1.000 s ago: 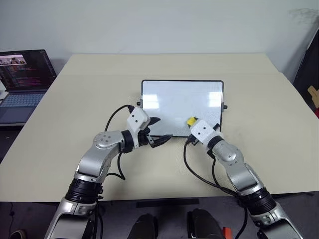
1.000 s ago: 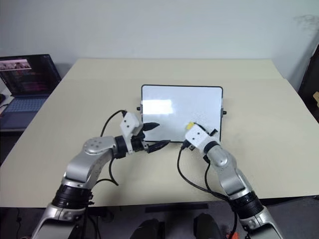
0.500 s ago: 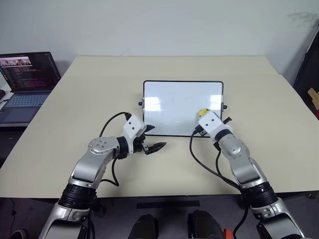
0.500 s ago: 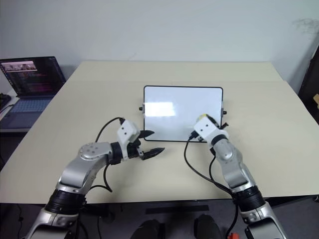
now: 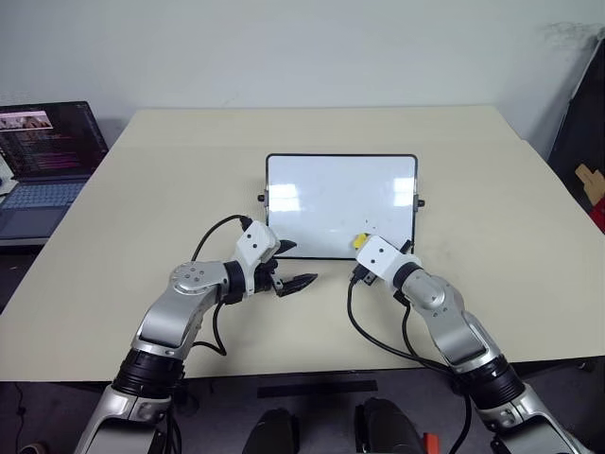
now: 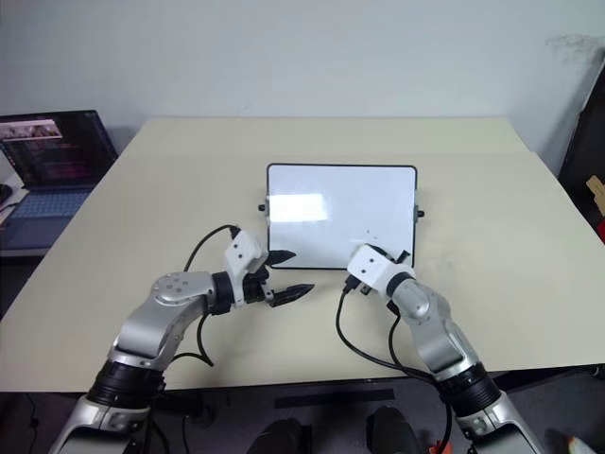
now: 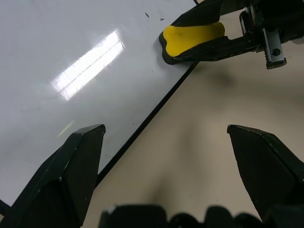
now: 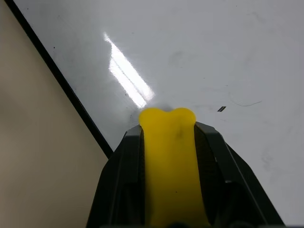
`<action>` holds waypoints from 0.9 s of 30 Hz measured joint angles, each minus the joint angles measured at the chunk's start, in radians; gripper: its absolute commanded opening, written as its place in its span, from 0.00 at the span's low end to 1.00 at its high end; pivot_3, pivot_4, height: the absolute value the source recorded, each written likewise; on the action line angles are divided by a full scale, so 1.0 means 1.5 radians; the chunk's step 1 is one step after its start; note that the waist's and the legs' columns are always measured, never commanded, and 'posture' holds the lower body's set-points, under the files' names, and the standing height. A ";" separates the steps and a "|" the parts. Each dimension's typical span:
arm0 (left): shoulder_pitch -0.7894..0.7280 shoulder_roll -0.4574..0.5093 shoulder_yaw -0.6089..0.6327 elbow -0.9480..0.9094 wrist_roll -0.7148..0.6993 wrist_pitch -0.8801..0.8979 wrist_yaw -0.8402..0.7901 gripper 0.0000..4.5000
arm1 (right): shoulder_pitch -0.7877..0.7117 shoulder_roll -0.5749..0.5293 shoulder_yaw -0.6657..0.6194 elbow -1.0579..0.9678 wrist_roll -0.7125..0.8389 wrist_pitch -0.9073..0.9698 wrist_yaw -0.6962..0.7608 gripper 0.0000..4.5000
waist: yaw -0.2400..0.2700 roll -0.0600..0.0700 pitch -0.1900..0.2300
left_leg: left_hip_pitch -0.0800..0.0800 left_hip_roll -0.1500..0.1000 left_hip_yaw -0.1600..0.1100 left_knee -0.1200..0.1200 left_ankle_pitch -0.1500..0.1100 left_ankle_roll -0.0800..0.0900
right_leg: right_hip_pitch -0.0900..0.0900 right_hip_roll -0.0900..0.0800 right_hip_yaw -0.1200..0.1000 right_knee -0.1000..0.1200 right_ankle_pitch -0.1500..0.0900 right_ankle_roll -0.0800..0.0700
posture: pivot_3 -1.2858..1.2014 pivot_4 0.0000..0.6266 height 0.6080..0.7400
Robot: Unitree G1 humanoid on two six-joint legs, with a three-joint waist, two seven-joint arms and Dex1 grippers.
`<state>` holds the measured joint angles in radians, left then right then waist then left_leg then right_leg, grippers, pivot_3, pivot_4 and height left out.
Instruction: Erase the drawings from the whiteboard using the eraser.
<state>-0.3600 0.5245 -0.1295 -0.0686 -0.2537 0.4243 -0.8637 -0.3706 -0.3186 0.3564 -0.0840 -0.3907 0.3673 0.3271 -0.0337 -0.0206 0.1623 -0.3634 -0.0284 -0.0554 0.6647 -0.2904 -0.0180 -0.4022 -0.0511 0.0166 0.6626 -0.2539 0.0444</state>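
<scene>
The whiteboard (image 5: 321,194) stands in the middle of the table, glossy white with a thin black frame. My right gripper (image 5: 363,246) is shut on the yellow eraser (image 5: 360,242), whose tip presses on the board just inside its near edge, right of centre. Of the drawings I see small dark flecks (image 8: 221,109) on the board just beyond the eraser (image 8: 168,142). My left gripper (image 5: 301,262) is open and holds nothing. It hovers over the table just in front of the board's near edge, left of the eraser (image 7: 192,35).
An open laptop (image 5: 47,151) with a lit screen stands at the far left, off the table's edge. The beige table (image 5: 142,208) has bare room all around the board. A dark object (image 5: 586,123) stands past the table's right side.
The right gripper swept the eraser right and farther across the board, then came back to the near edge. The left gripper drew back slightly from the board's near edge. The camera shifted slightly.
</scene>
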 measured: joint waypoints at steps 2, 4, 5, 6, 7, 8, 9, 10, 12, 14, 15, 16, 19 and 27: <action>0.000 -0.001 0.000 0.000 0.000 -0.001 -0.001 1.00 | -0.013 0.009 -0.010 0.010 -0.005 0.000 -0.031 0.24 | 0.000 0.000 0.000 | 0.000 0.000 0.000 0.000 0.000 0.000 | 0.000 0.000 0.000 0.000 0.000 0.000 | 0.52 0.24 1.00; 0.000 -0.001 -0.001 0.000 0.000 -0.002 -0.001 1.00 | -0.031 0.009 -0.031 0.020 -0.014 -0.001 -0.059 0.24 | 0.002 0.000 0.000 | 0.000 0.000 0.000 0.000 0.000 0.000 | 0.000 0.000 0.000 0.000 0.000 0.000 | 0.52 0.24 1.00; 0.000 -0.001 -0.001 0.000 0.000 -0.002 -0.001 1.00 | -0.036 0.008 -0.042 0.023 -0.014 -0.001 -0.070 0.24 | 0.002 0.000 0.000 | 0.000 0.000 0.000 0.000 0.000 0.000 | 0.000 0.000 0.000 0.000 0.000 0.000 | 0.52 0.24 1.00; 0.000 -0.001 -0.001 0.000 0.000 -0.002 -0.001 1.00 | -0.040 0.006 -0.051 0.026 -0.015 -0.002 -0.079 0.24 | 0.002 0.000 0.000 | 0.000 0.000 0.000 0.000 0.000 0.000 | 0.000 0.000 0.000 0.000 0.000 0.000 | 0.52 0.24 1.00; 0.000 -0.001 -0.001 0.000 0.000 -0.003 -0.001 1.00 | -0.044 0.006 -0.057 0.028 -0.015 -0.002 -0.084 0.24 | 0.002 0.000 0.000 | -0.001 0.000 0.000 0.000 0.000 0.000 | 0.000 0.000 0.000 0.000 0.000 0.000 | 0.52 0.24 1.00; 0.000 -0.001 -0.001 0.000 0.000 -0.003 -0.001 1.00 | -0.047 0.006 -0.061 0.029 -0.015 -0.002 -0.088 0.24 | 0.003 0.000 0.000 | -0.001 0.000 0.000 -0.001 0.000 0.000 | -0.001 0.000 0.000 0.000 0.000 0.000 | 0.52 0.24 1.00; 0.000 -0.001 -0.001 0.000 0.000 -0.005 -0.001 1.00 | -0.047 0.006 -0.062 0.029 -0.015 -0.004 -0.088 0.24 | 0.002 0.000 0.000 | -0.001 0.000 0.000 -0.001 0.000 0.000 | -0.001 0.000 0.000 0.000 0.000 0.000 | 0.52 0.24 1.00; 0.000 -0.001 -0.001 0.000 0.000 -0.007 -0.001 1.00 | -0.047 0.005 -0.062 0.030 -0.015 -0.006 -0.087 0.24 | 0.002 0.000 0.000 | -0.001 0.000 0.000 -0.001 0.000 0.000 | -0.001 0.000 0.000 0.000 0.000 0.000 | 0.52 0.24 1.00; 0.000 -0.001 -0.001 0.000 0.000 -0.009 -0.001 1.00 | -0.046 0.006 -0.061 0.031 -0.014 -0.013 -0.085 0.24 | 0.002 0.000 0.000 | -0.001 0.000 0.000 -0.001 0.000 0.000 | -0.001 0.000 0.000 0.000 0.000 0.000 | 0.52 0.24 1.00; 0.001 -0.001 -0.001 0.000 0.000 -0.010 -0.001 1.00 | -0.046 0.008 -0.058 0.036 -0.014 -0.024 -0.082 0.24 | 0.002 0.000 0.000 | -0.001 0.000 0.000 -0.001 0.000 0.000 | -0.001 0.000 0.000 0.000 0.000 0.000 | 0.52 0.24 1.00; 0.001 -0.001 -0.001 0.000 0.000 -0.010 -0.001 1.00 | -0.048 0.011 -0.055 0.040 -0.014 -0.029 -0.082 0.24 | 0.000 0.000 0.000 | -0.001 0.000 0.000 -0.001 0.000 0.000 | -0.001 0.000 0.000 0.000 0.000 0.000 | 0.52 0.24 1.00; 0.001 -0.002 -0.001 0.000 0.000 -0.010 -0.001 1.00 | -0.050 0.017 -0.052 0.045 -0.015 -0.033 -0.081 0.24 | -0.001 0.000 0.000 | -0.001 0.000 0.000 -0.001 0.000 0.000 | -0.001 0.000 0.000 0.000 0.000 0.000 | 0.52 0.24 1.00; 0.000 -0.007 -0.002 0.000 0.000 -0.010 0.000 1.00 | -0.059 0.034 -0.030 0.054 -0.019 -0.033 -0.067 0.24 | -0.005 0.000 0.000 | -0.001 0.001 0.000 -0.001 0.000 0.000 | -0.001 0.000 0.000 0.000 0.000 0.000 | 0.52 0.24 1.00; 0.001 -0.008 -0.002 0.000 0.000 -0.010 0.001 1.00 | -0.040 0.040 0.039 0.041 -0.020 -0.018 0.012 0.24 | -0.004 0.000 0.000 | -0.001 0.000 0.000 -0.001 0.000 0.000 | -0.001 0.000 0.000 0.000 0.000 0.000 | 0.52 0.24 1.00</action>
<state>-0.3592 0.5130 -0.1324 -0.0688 -0.2530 0.4087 -0.8623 -0.4309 -0.2583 0.4156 -0.0224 -0.4204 0.3408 0.3448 -0.0398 -0.0205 0.1623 -0.3643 -0.0284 -0.0554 0.6629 -0.2902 -0.0181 -0.4036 -0.0516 0.0165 0.6622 -0.2539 0.0441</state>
